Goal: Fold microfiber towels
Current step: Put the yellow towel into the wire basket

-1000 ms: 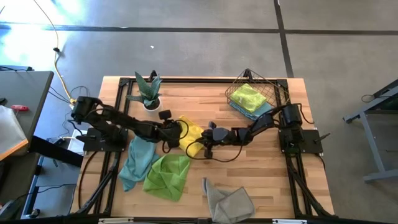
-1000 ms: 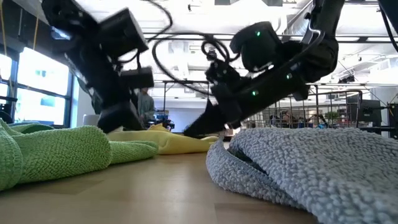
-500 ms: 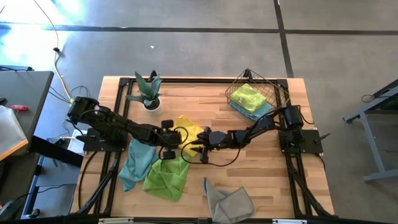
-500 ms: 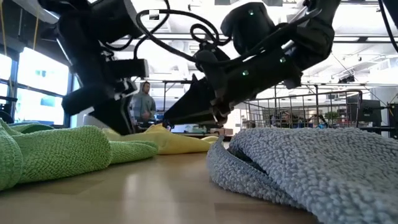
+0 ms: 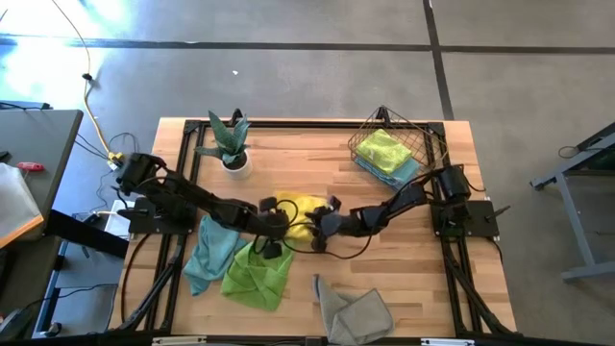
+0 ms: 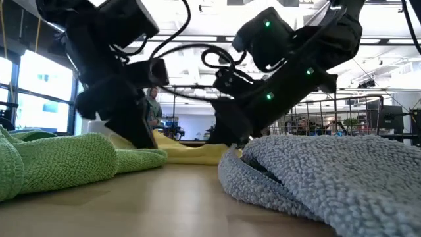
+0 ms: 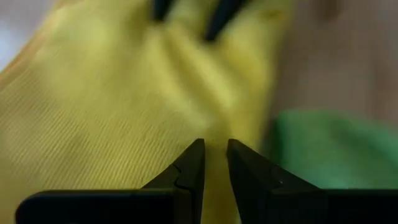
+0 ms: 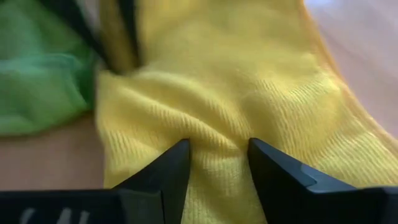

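Since a sec ago my R gripper (image 8: 217,163) has let go and spread its jaws; both arms sit lower over the yellow towel (image 5: 300,213) at mid table (image 5: 404,274). Towel lies under and btwn R fingers, touching them. My L gripper (image 7: 214,163) is nearly closed, pinching a yellow fold.

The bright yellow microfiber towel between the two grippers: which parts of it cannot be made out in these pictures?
- High view: the bright yellow microfiber towel is partly covered by both dark arms, so its full outline is hidden.
- Low view: only a thin strip shows; the lime green microfiber towel and grey microfiber towel block its ends.
- Left wrist view: its far part is blurred.
- Right wrist view: its edges are cut off.
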Controlling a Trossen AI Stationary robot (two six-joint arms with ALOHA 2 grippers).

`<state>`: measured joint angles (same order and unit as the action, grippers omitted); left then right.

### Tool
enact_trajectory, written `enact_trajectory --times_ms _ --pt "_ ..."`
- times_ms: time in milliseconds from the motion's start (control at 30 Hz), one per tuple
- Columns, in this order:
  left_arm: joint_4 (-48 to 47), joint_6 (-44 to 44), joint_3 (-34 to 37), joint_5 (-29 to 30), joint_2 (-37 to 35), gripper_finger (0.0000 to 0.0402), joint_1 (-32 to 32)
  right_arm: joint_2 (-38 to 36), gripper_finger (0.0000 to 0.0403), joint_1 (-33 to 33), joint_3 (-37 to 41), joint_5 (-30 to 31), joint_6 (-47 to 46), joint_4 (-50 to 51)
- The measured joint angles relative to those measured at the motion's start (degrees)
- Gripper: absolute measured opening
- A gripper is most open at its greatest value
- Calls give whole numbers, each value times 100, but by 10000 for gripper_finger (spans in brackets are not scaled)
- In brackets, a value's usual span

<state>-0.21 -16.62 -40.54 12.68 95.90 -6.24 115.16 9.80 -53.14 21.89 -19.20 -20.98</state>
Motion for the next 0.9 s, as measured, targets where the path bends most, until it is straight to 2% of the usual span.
enact_trajectory --times_ms 200,433,567,700,800,900 --pt "958 -29 -8 -214 118 62 -107 -142 149 -111 -18 536 687 691" --pt "786 232 -3 -88 -299 62 4 -1267 149 -157 15 427 840 2406" --pt "493 610 -6 441 -571 62 179 -1784 149 -145 9 101 315 3028" --pt "-114 1509 -8 1179 -742 62 382 -1922 149 -98 8 62 12 2723" --pt "-395 2081 0 1218 -744 63 479 -1811 149 -42 90 62 122 2137" --pt "-342 1845 -8 1199 -744 67 574 -1747 149 -36 148 62 170 1992"
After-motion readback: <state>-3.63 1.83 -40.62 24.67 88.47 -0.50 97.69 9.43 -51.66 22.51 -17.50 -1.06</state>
